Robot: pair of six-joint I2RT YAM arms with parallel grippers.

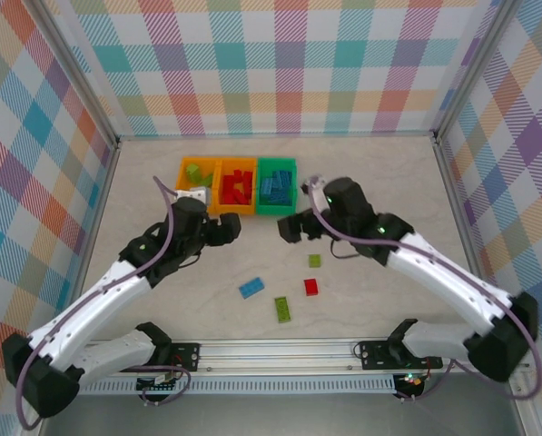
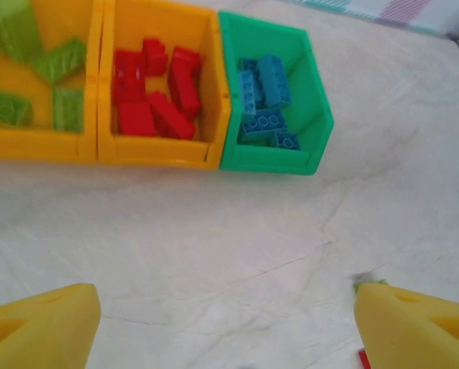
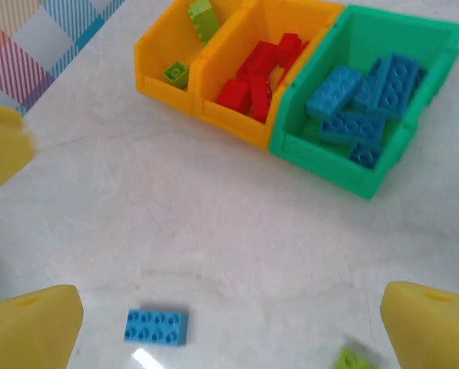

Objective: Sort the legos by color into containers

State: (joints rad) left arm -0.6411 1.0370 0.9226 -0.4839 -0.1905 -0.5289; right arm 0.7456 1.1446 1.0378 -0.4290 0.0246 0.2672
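The left gripper [image 1: 231,230] is spread wide and holds nothing. In its wrist view the yellow fingers [image 2: 41,327] stand far apart over bare table [image 1: 389,182]. It hangs just on the near side of the bins [image 1: 237,212], in front of the middle one.

The right gripper [image 1: 290,227] is also wide open and empty. It sits on the near side of the green bin [image 1: 276,210]. The two grippers point toward each other with a gap between them.

The three bins stand joined in a row close to the table's far edge, a little left of its middle. The left orange bin [image 1: 183,173] holds green legos [image 2: 58,63]. The middle orange bin [image 1: 218,195] holds red legos [image 2: 148,96]. The green bin, at the right end, holds blue legos [image 2: 261,104].

Four legos lie loose on the table between the grippers and the near edge:
- A small green brick [image 1: 314,261] lies nearest the right gripper.
- A red brick [image 1: 311,287] lies just nearer the edge than the small green one.
- A blue brick [image 1: 251,288] lies to the left of the red one, apart from it.
- A long green brick [image 1: 283,310] lies between those two and closest to the near edge.

None of the four touches another.
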